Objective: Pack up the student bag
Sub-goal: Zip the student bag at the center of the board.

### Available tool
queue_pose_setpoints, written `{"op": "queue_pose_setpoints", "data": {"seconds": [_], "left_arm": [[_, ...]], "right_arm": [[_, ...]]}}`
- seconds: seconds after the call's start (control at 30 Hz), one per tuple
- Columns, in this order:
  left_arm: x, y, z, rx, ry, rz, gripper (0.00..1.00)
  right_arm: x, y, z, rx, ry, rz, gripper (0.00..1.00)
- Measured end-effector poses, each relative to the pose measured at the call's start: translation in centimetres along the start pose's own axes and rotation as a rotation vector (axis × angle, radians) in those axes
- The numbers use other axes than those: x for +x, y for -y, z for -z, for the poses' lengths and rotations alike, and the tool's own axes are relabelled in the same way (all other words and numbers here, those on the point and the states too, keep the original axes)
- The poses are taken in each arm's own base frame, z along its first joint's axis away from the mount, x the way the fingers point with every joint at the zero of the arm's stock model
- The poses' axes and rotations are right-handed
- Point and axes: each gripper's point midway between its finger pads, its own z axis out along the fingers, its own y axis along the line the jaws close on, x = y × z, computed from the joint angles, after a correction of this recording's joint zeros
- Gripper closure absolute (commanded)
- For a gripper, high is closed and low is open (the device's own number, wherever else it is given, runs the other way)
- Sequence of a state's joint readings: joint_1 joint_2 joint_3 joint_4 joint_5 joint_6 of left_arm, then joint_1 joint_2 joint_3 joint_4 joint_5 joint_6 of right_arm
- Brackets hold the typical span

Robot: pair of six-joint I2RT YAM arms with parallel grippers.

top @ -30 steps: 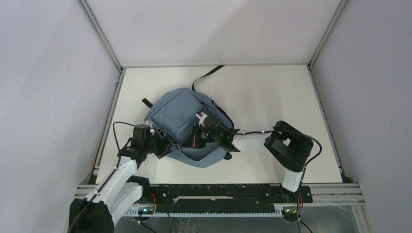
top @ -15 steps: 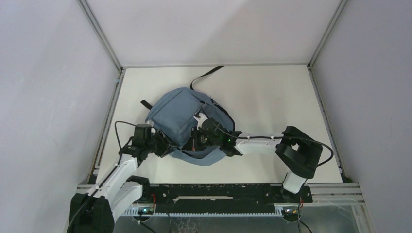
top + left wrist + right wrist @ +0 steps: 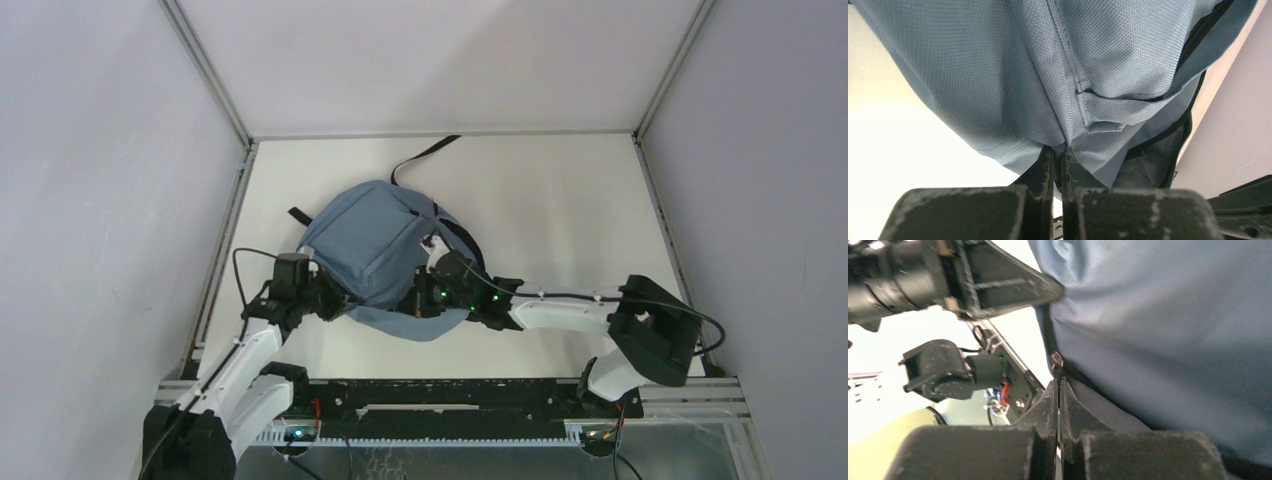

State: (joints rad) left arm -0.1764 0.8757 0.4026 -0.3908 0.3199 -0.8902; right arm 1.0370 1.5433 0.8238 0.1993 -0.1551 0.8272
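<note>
The slate-blue student bag (image 3: 372,245) lies on the white table, left of centre. My left gripper (image 3: 340,302) is shut on a fold of the student bag (image 3: 998,75) fabric at its near-left edge; the left gripper (image 3: 1058,150) pinches the cloth between its fingertips. My right gripper (image 3: 422,300) sits at the bag's near edge. In the right wrist view the right gripper (image 3: 1058,384) is shut on the small metal zipper pull (image 3: 1056,360) on the black zipper trim of the student bag (image 3: 1173,325). The inside of the bag is hidden.
A black strap (image 3: 425,155) trails from the bag toward the back wall. Grey walls and metal frame rails (image 3: 215,280) enclose the table on three sides. The left arm's gripper body (image 3: 978,275) shows close by in the right wrist view.
The left gripper has closed on the bag's fabric. The right gripper has slid right and toward the near edge along the bag's rim, its elbow swinging right, and the dark opening looks narrower.
</note>
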Motion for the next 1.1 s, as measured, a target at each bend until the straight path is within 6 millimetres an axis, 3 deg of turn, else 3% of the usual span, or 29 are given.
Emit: {"op": "queue_pose_setpoints", "data": {"seconds": [0.23, 0.37, 0.53, 0.73, 0.83, 0.97, 1.1], "left_arm": [[-1.1, -0.8, 1.1, -0.025, 0.034, 0.025, 1.0], [-1.7, -1.5, 1.4, -0.054, 0.049, 0.026, 1.0], [-2.2, -1.5, 1.8, -0.071, 0.05, 0.01, 1.0], [-3.6, -0.1, 2.5, -0.083, 0.052, -0.032, 1.0], [-4.9, 0.9, 2.6, -0.097, 0.055, -0.054, 1.0], [-7.4, 1.4, 2.7, -0.158, 0.083, -0.091, 0.99], [-9.8, 1.7, 2.8, -0.215, 0.117, -0.132, 0.71]], "right_arm": [[0.8, 5.8, 4.2, 0.129, 0.065, -0.062, 1.0], [-0.6, 8.7, 6.8, 0.2, 0.144, -0.104, 1.0], [-2.5, 9.8, 9.3, 0.245, 0.226, -0.111, 1.0], [-4.9, 12.0, 11.2, 0.299, 0.297, -0.131, 1.0], [-5.2, 11.8, 11.4, 0.29, 0.297, -0.126, 1.0], [-5.9, 9.1, 11.2, 0.247, 0.297, -0.065, 1.0], [-5.3, 6.0, 10.5, 0.189, 0.282, -0.01, 1.0]]}}
